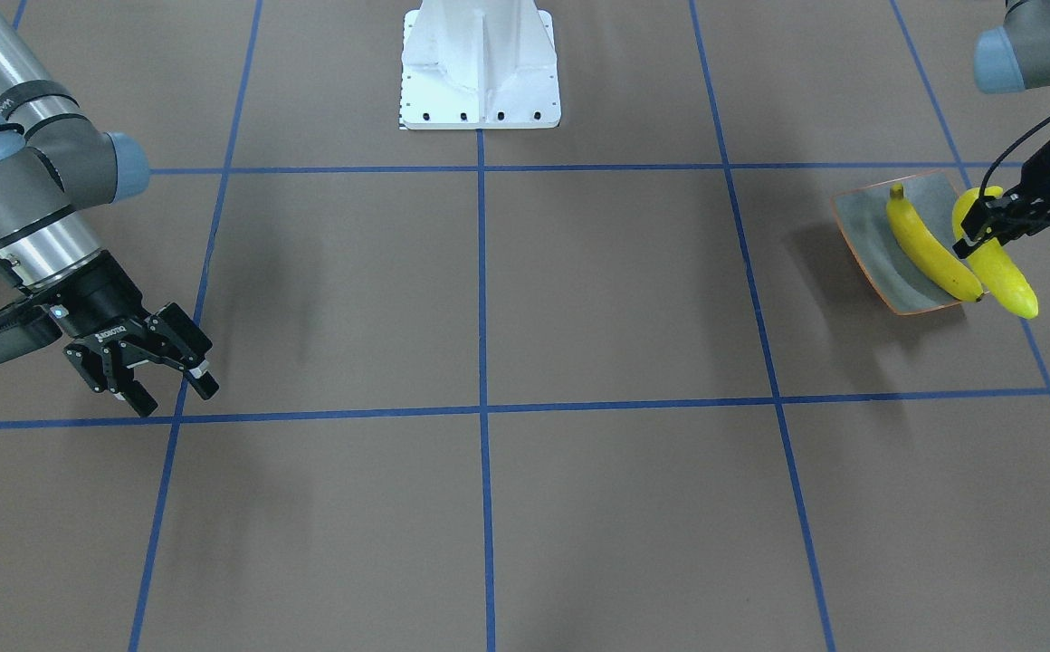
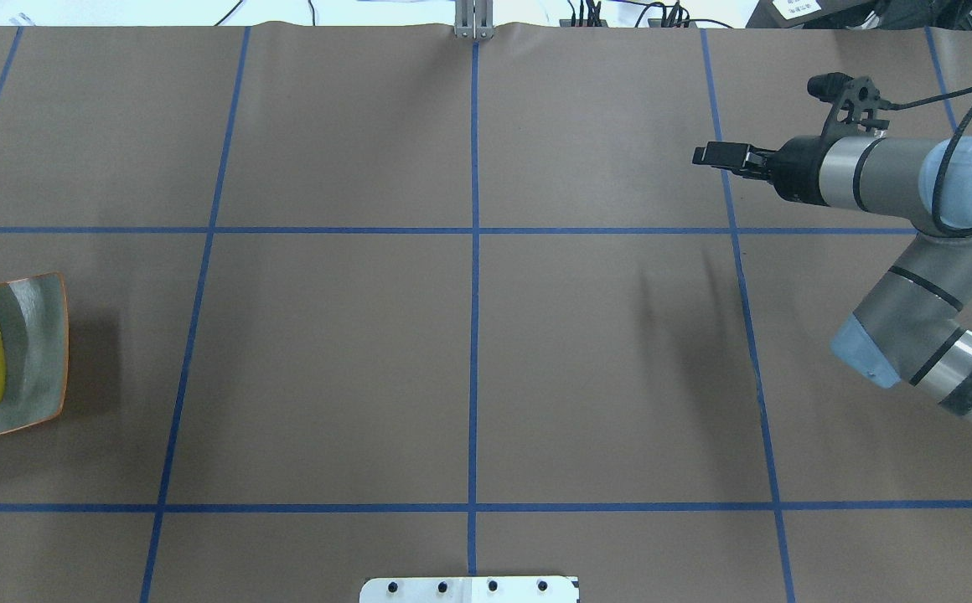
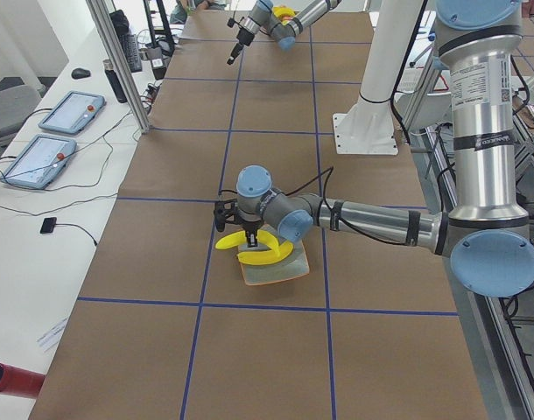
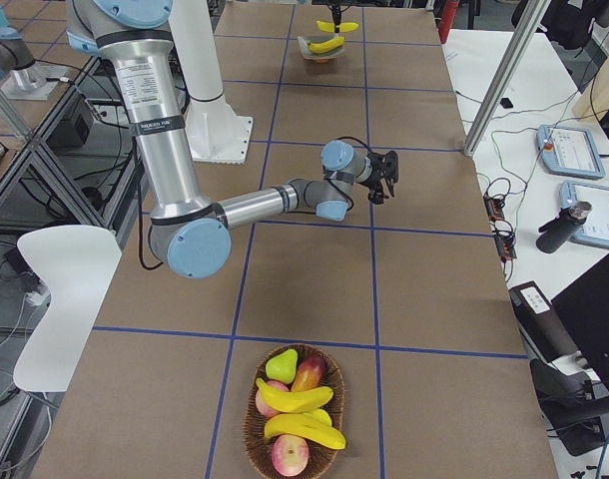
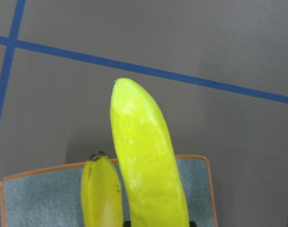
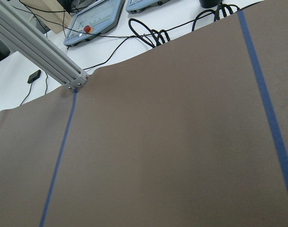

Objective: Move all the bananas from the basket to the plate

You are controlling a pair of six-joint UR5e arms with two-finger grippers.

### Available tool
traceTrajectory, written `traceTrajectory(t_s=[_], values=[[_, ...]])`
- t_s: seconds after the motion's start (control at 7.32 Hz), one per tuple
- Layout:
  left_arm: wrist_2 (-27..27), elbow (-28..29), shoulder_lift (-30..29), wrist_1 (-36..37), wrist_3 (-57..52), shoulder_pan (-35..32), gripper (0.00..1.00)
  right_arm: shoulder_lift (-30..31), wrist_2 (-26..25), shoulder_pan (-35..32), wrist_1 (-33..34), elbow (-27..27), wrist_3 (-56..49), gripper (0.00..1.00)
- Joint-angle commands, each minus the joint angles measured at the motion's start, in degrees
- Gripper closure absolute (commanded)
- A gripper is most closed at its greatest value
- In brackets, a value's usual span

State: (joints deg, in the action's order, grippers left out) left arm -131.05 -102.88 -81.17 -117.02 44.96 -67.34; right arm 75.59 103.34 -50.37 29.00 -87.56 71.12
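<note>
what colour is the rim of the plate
Orange, a thin line around the grey-green plate; it shows clearest in the left wrist-mounted view.

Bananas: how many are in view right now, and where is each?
4. One banana lies on the plate; a second banana is held by the left gripper at the plate's edge; two bananas sit in the basket among other fruit, which may hide more.

The brown surface (image 1: 625, 290) is ruled into squares by blue tape lines (image 1: 481, 272). At one end a green pear (image 4: 281, 364) touches red apples (image 4: 290, 456). Two teach pendants (image 3: 72, 111) lie past its long edge, near an aluminium post (image 6: 40, 49).
</note>
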Motion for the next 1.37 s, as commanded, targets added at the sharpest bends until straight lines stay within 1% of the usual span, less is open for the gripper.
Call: traceTrajectory(t_s=[0.0,0.14,0.27,0.41,0.68,0.82,0.96,1.23], values=[[5.9,-0.5,1.2,5.7,-1.9,0.1,1.0,-0.3,9.4,-7.7,8.7,-0.5,-9.8,0.0],[6.3,-0.7,1.1,7.4,-1.9,0.1,1.0,0.1,15.0,-11.6,11.6,-1.3,-13.6,0.0],[6.3,-0.7,0.8,10.7,-1.8,0.1,1.0,1.0,16.1,-12.2,11.9,-1.6,-13.7,0.0],[6.5,-1.7,0.6,16.1,-1.6,0.0,1.0,1.8,16.1,-12.1,11.9,-1.6,-13.7,0.0],[6.4,-4.3,0.2,23.5,0.7,0.5,1.0,2.5,16.2,-12.3,11.8,-1.7,-13.7,0.0],[6.4,-4.7,-0.7,24.5,4.7,2.1,1.0,4.1,16.1,-12.2,11.8,-2.8,-13.6,0.0],[6.5,-4.6,-0.8,24.5,7.2,4.4,1.0,4.3,16.1,-12.2,11.8,-3.0,-13.6,0.0],[7.6,-4.4,-0.7,24.5,8.9,5.9,1.0,4.4,16.1,-12.2,11.8,-2.9,-13.6,0.0]])
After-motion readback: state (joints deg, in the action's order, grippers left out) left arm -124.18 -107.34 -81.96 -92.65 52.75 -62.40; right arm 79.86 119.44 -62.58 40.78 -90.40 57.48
